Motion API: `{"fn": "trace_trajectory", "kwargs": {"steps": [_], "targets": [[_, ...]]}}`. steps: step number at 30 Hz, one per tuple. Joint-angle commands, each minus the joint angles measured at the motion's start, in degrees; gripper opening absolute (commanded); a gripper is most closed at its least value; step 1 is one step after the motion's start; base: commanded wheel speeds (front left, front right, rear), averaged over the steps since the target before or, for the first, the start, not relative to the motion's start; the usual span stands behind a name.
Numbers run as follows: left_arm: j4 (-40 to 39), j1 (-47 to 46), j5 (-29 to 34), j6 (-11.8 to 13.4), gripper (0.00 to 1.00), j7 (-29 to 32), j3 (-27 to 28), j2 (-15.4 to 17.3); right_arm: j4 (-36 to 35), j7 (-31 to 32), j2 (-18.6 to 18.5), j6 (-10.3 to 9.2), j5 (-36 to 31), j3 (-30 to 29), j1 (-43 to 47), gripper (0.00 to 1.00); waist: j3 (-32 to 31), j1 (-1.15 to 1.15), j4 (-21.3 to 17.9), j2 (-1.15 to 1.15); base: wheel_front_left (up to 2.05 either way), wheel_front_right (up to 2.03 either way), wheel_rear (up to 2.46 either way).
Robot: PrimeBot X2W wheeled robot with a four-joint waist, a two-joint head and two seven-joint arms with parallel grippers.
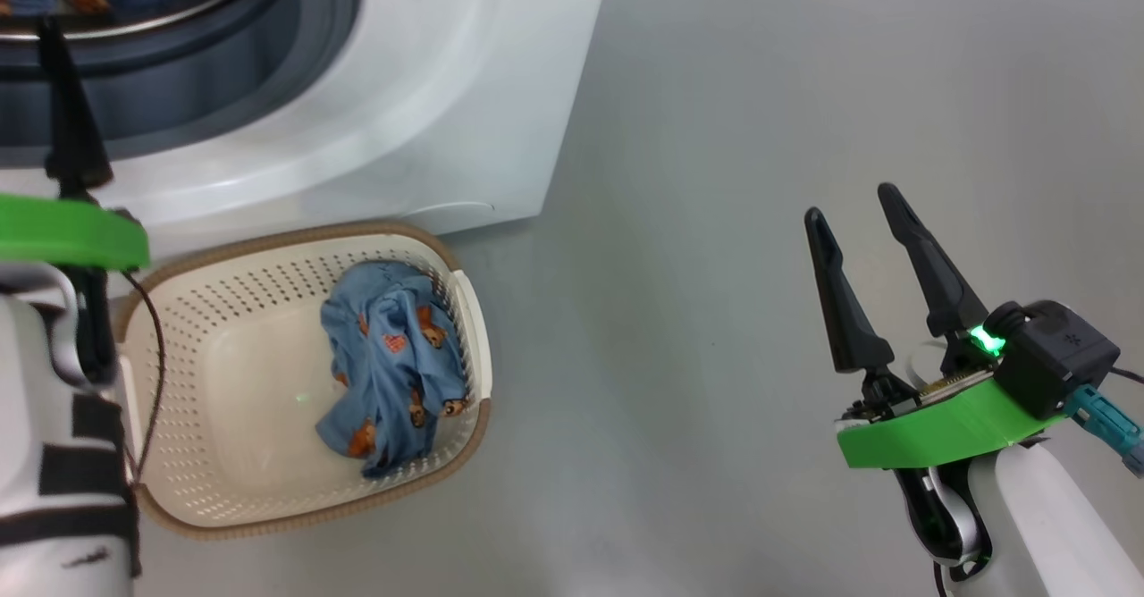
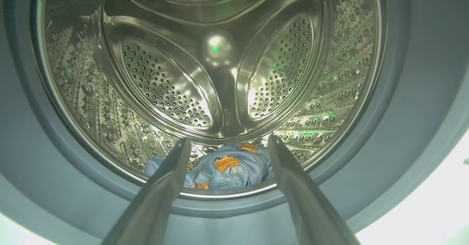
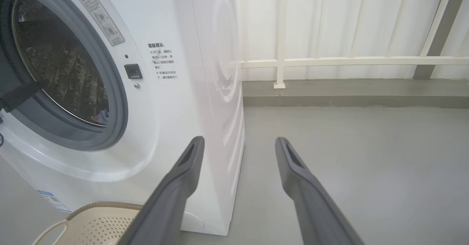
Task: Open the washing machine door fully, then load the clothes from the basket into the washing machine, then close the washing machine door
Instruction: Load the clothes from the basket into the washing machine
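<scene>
1. My left fingers (image 2: 161, 190), two long dark prongs, stand wide apart and hold nothing. They point into the uncovered mouth of the machine.
2. Just beyond their tips, one light-blue soft fabric garment printed with orange-brown bears (image 2: 227, 168) lies crumpled. It sits low at the front of the shiny perforated steel drum (image 2: 165, 87), inside the grey rubber gasket (image 2: 55, 186).
3. My right fingers (image 3: 176, 186) are likewise spread apart and empty. They hover over the grey floor (image 1: 715, 177), well apart from the laundry, aimed past the corner of the big white boxy washing machine (image 3: 176, 127).
4. The second light-blue bear-print garment (image 1: 393, 365) is bunched against the right wall of the small cream-white perforated plastic basket (image 1: 223, 311). The basket has a brown woven-look rim and sits on the floor close against the machine's front.
5. I judge this garment light, limp and not fragile. It should crush easily between the fingers and will not slip much, but it will hang and trail once lifted.
6. The best hold looks like the raised fold at the top of the heap, pinched deep enough to gather several layers.
7. The basket also looks light, so a snagged hem could drag or tip it. A loose end could also catch on the gasket on the way in.
</scene>
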Motion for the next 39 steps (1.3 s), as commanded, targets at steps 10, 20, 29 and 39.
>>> {"fn": "trace_trajectory", "kwargs": {"steps": [10,20,29,39], "targets": [[-10.16,12.96,3.42,-0.63,1.0,-0.3,3.34,-1.78,-0.26,-0.46,-2.58,0.25,0.41,-0.61,4.92,1.0,-6.84,0.01,3.43,0.0,0.0,0.0,0.0],[-17.05,23.86,4.5,-0.83,1.0,-0.3,4.26,-4.83,-0.01,-0.46,-3.82,0.25,0.53,-2.43,8.92,1.0,-11.26,0.01,5.88,0.0,0.0,0.0,0.0],[-22.46,32.25,4.74,-0.87,1.0,-0.3,5.19,-6.85,-0.05,-0.46,-4.78,0.25,0.65,-3.4,11.76,1.0,-14.17,0.01,7.1,0.0,0.0,0.0,0.0],[-26.23,38.44,4.05,-0.89,1.0,-0.3,5.14,-8.55,0.01,-0.46,-4.91,0.25,0.7,-3.76,13.73,1.0,-15.68,0.01,7.83,0.0,0.0,0.0,0.0]]}}
